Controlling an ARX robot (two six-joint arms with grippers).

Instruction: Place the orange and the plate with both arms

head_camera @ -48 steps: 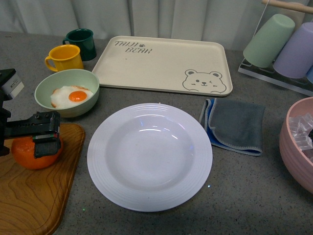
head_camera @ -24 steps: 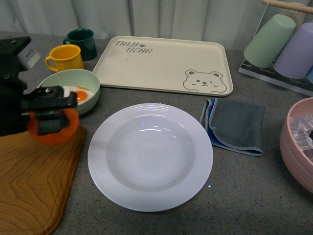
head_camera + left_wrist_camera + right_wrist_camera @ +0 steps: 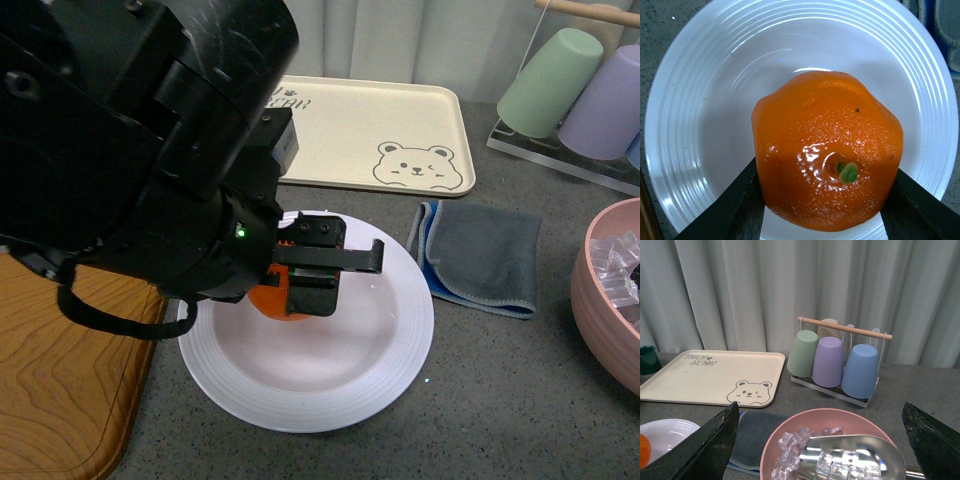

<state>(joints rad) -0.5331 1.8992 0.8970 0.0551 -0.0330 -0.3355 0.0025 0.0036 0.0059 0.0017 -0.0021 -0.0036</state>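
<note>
The basin of the large round white ridged plate [image 3: 395,335] is bare beneath the left gripper [image 3: 312,278] and its bright orange mandarin [image 3: 280,303]. Open grey countertop [image 3: 480,400] lies to its right, before the folded grey-blue cloth [image 3: 485,255]. The beige bear tray [image 3: 370,125] stands beyond, and the wooden cutting board [image 3: 60,390] is close on its left.

- The orange [image 3: 825,165] has dimpled, shiny skin.
- The plate [image 3: 690,100] is glossy white and ceramic-looking, with fine ridges on its rim.
- The board [image 3: 60,400] is wood with clear grain and a satin finish.
- The cloth [image 3: 485,250] is soft grey fabric, matt.
- The tray [image 3: 380,110] is matt beige, plastic-looking.
- The table [image 3: 500,400] is grey, speckled, matt.
- The scoop [image 3: 855,455] is polished metal.
- The cups [image 3: 829,362] are matt pastel plastic.
</note>
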